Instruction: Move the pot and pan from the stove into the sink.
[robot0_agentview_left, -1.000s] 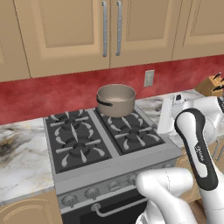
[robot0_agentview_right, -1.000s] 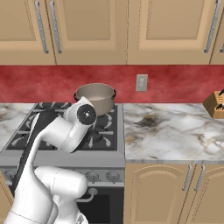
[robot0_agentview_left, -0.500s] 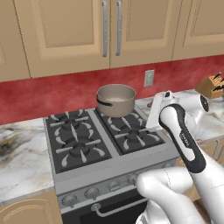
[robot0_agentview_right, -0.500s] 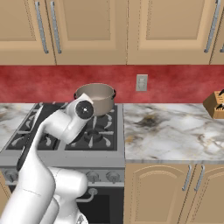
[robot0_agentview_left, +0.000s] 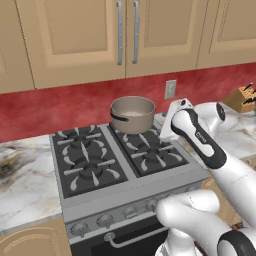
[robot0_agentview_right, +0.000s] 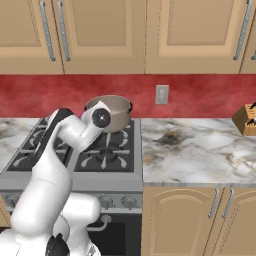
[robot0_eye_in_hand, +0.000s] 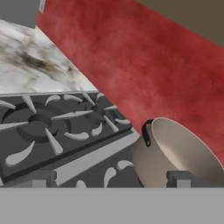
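**Hand view: pot on the stove's far right burner, gripper spread above it**

Hand view shows the gripper (robot0_eye_in_hand: 111, 178) spread wide and holding nothing, with the lidless brownish-grey pot (robot0_eye_in_hand: 175, 155) just beyond its right fingertip (robot0_eye_in_hand: 181, 178). The pot stands on the far right burner of the stove (robot0_agentview_left: 107, 165), against the red backsplash (robot0_agentview_left: 60, 107). Its near side is cut off, and the arm hides part of it in the right base view.
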